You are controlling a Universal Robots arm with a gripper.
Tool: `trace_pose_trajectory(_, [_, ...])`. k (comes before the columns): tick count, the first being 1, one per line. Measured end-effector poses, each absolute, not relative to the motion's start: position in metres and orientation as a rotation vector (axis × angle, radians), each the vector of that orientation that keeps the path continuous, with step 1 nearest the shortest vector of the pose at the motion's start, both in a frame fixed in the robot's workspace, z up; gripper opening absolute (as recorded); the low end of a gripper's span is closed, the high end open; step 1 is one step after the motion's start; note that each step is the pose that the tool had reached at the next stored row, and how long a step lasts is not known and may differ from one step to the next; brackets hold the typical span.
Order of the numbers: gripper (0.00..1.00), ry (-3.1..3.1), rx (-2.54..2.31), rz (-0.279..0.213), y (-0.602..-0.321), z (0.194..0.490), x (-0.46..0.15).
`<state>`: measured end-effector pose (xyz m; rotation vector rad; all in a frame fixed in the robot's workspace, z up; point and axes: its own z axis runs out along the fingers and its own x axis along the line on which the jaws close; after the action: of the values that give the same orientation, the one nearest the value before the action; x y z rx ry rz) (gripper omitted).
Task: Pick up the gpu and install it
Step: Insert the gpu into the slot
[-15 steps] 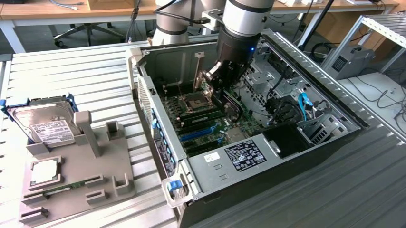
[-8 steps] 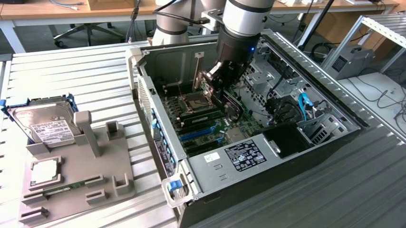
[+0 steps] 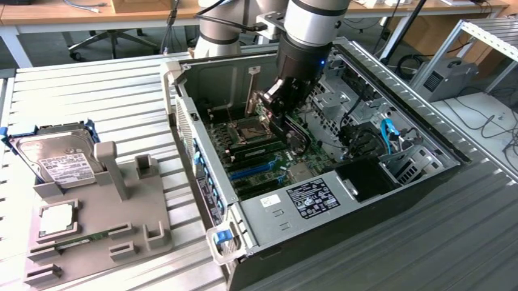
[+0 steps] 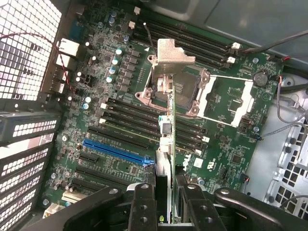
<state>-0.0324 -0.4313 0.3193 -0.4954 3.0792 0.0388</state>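
My gripper [image 3: 279, 104] is inside the open computer case [image 3: 188, 115], shut on the gpu [image 3: 290, 132]. The card is dark, and its pale metal end bracket [image 3: 252, 91] points toward the case's rear wall. It hangs tilted above the green motherboard [image 3: 267, 159], apart from the slots. In the wrist view the gpu [image 4: 167, 126] appears edge-on between the black fingers [image 4: 143, 204], its bracket [image 4: 173, 54] at the far end. It hovers over the black slots, beside the long blue slot [image 4: 115, 150], and I cannot tell whether it touches the board.
A silver hard drive [image 3: 57, 159] leans on the grey holder tray [image 3: 121, 212] at the exterior view's left, with a processor [image 3: 58, 219] and a memory stick [image 3: 81, 237]. Cables, drive cages and a labelled power supply [image 3: 312, 199] crowd the case's right and front.
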Motion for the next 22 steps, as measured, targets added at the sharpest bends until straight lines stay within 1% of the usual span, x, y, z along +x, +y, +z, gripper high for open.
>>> trace_pose_trajectory(22, [0.26,3.064,-0.584,0.04,-0.4313,0.3193,-0.0324])
